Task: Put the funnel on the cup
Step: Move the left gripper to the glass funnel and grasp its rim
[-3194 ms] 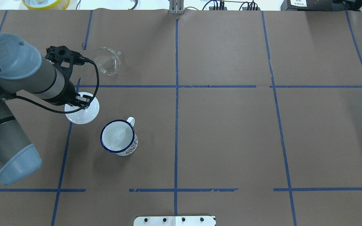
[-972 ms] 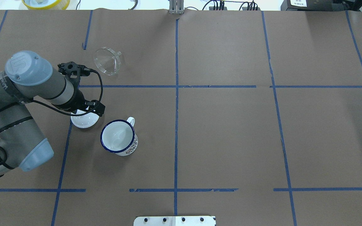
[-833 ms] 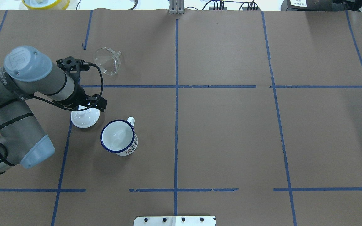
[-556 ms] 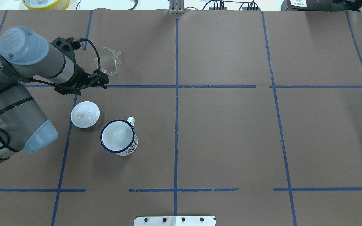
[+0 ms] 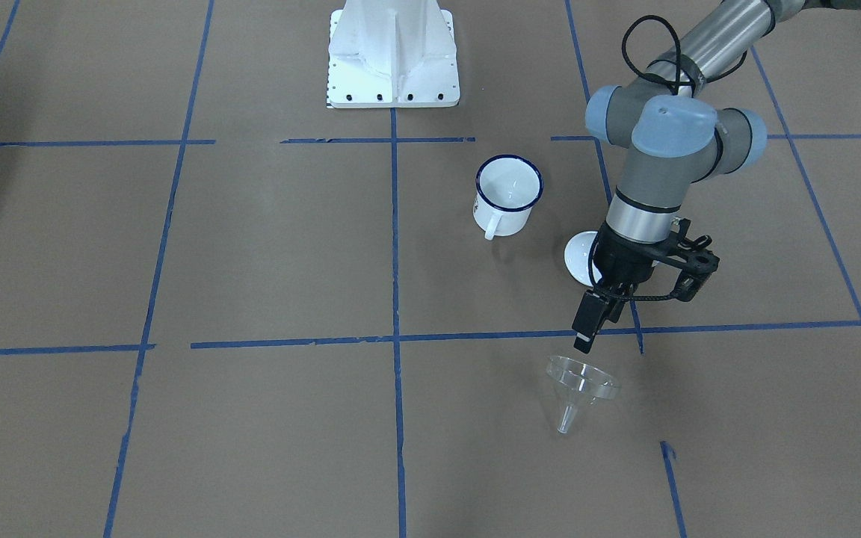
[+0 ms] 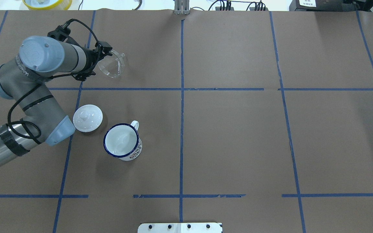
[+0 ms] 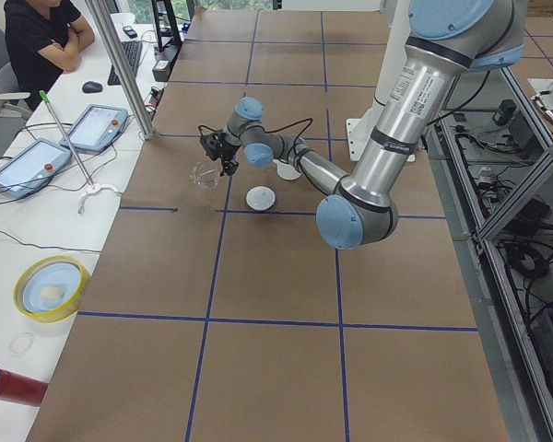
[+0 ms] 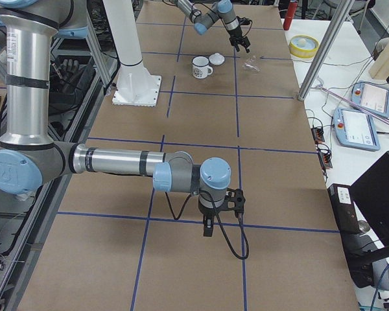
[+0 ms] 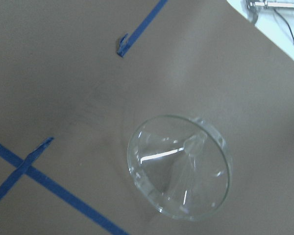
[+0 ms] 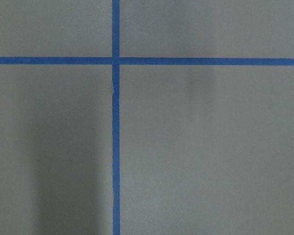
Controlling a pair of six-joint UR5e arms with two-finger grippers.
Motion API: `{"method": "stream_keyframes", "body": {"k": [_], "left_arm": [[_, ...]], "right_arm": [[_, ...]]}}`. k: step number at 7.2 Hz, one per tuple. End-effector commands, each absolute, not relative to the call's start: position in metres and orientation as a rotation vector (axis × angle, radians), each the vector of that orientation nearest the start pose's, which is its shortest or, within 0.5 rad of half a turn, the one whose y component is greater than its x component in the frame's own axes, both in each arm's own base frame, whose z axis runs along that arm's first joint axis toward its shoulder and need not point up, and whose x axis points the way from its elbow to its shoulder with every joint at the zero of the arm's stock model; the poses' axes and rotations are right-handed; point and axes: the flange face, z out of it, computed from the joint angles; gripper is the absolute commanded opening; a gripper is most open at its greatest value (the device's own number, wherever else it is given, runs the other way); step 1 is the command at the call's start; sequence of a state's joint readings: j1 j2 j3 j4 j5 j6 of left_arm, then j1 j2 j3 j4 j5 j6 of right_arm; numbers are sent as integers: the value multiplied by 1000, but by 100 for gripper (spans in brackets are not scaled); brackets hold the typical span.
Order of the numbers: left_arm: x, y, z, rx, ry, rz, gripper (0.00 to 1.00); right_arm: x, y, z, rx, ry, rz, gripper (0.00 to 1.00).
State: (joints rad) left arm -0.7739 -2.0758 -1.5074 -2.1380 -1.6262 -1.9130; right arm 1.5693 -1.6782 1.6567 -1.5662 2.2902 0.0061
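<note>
The clear plastic funnel (image 6: 110, 64) lies on its side on the brown paper at the far left, spout towards the table's far edge; it also shows in the front view (image 5: 581, 381) and fills the left wrist view (image 9: 181, 166). The white mug with a blue rim (image 6: 121, 141) stands upright and empty, nearer the robot (image 5: 509, 196). My left gripper (image 6: 106, 51) hovers just above the funnel's near rim (image 5: 586, 340), looks open, and holds nothing. My right gripper (image 8: 207, 227) shows only in the right side view, well above bare paper; it is open.
A round white knobbed lid (image 6: 87, 118) lies on the table just left of the mug, partly hidden behind my left arm in the front view (image 5: 576, 254). The white robot base (image 5: 393, 52) stands at the near edge. A yellow bowl (image 6: 47, 3) sits beyond the far edge.
My left gripper set the white lid down beside the mug, let go of it, and moved away to the funnel at the far left. Mug and funnel have not moved.
</note>
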Motion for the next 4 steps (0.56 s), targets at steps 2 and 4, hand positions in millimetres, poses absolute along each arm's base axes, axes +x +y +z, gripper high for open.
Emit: {"method": "stream_keyframes", "body": {"k": [2, 4], "left_arm": [[444, -610, 324, 201, 1061, -1094, 100], [455, -611, 336, 197, 1067, -1083, 99]], "right_arm": [[67, -445, 670, -19, -719, 10, 100], [67, -445, 670, -19, -719, 10, 100]]}}
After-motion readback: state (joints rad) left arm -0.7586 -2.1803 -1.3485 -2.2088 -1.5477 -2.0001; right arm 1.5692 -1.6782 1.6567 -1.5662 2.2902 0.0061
